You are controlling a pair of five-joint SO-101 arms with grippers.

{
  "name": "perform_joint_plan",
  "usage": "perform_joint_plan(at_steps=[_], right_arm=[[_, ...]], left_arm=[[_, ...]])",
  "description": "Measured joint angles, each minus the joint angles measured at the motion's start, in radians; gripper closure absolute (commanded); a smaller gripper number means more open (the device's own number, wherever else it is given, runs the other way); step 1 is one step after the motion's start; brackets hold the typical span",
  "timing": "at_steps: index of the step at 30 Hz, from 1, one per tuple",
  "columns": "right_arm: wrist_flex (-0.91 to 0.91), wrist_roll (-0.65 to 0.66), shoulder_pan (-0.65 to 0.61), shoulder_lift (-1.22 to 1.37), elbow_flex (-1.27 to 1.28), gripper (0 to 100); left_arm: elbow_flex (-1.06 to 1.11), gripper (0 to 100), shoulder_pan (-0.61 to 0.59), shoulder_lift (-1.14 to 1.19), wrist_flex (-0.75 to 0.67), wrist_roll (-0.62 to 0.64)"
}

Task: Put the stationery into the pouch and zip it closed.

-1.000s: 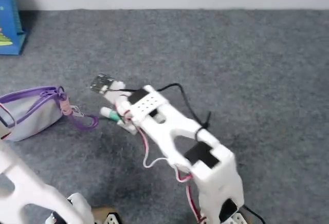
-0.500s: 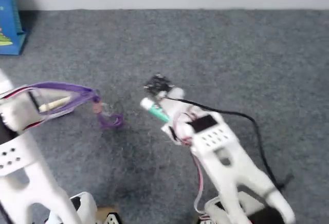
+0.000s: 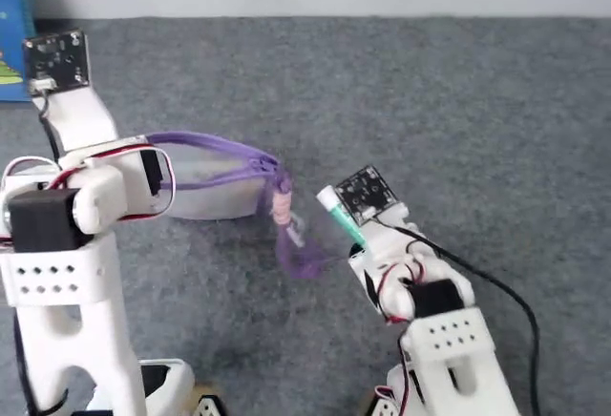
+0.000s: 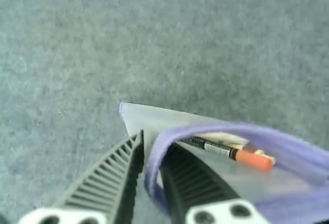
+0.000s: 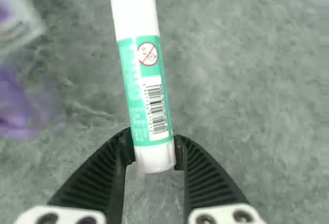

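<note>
Right gripper [image 5: 150, 143] was clamped on the base of a green-and-white glue stick [image 5: 141, 64], which sat right of centre in the high view, its white cap pointing toward the pouch [image 3: 205, 197] at centre left. Left gripper [image 4: 152, 149] pinched the pouch's purple zip edge between its fingers, and that arm hid the pouch's left end in the high view. Through the open mouth showed an orange-capped pen [image 4: 226, 153]; the items behind it were too blurred to identify.
</note>
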Motion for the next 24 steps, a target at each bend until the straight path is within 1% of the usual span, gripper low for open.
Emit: perform_joint_plan(at_steps=[4, 8, 10, 16, 20, 24], right_arm=[[0.0, -0.002, 0.015, -0.089, 0.06, 96.9], [0.063, 0.0, 0.009, -0.107, 0.074, 82.8], [0.127, -0.005, 0.009, -0.114, 0.074, 78.7], [0.249, -0.071, 0.009, -0.12, 0.055, 78.6], [0.275, -0.08, 0.008, -0.12, -0.015, 78.6], [0.275, -0.081, -0.071, -0.118, -0.04, 78.6]], left_arm=[[0.029, 99, 0.0, -0.003, 0.003, 0.0], [0.064, 99, -0.002, -0.017, 0.002, 0.0], [0.072, 99, -0.002, -0.017, -0.002, 0.0], [0.1, 99, -0.032, -0.017, -0.006, 0.0], [0.13, 99, -0.052, -0.017, -0.021, -0.003], [0.149, 99, -0.055, -0.017, -0.023, -0.011]])
